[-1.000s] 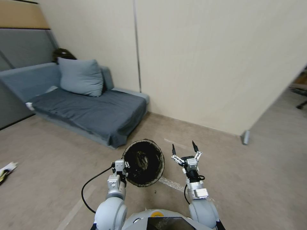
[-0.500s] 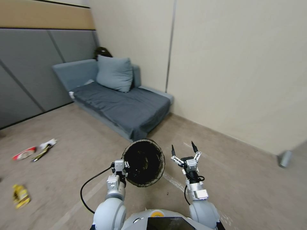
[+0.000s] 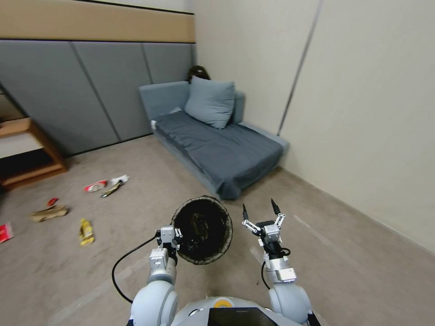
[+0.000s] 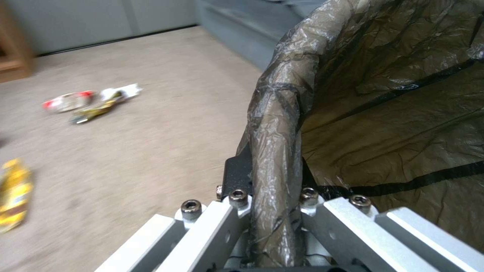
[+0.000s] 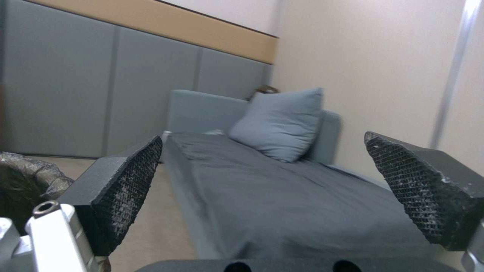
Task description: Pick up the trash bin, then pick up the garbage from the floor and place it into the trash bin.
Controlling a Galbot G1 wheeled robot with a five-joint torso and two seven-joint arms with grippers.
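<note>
Trash bin (image 3: 202,230): centre-low in head view, off the floor, left gripper (image 3: 168,236) clamped on its bag-wrapped rim. Probably light; liner looks slick, so the rim is the sound hold.
Right gripper (image 3: 259,212): right of the bin, jaws spread, empty.
Garbage: yellow wrapper (image 3: 85,231), red-and-white packet (image 3: 95,185), tan scrap (image 3: 48,212), on floor at left. Likely light, crushable; pinch mid-body.

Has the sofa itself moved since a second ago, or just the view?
No. The sofa sits against the same wall corner; the whole head view swung left as the robot turned, bringing floor litter in.
</note>
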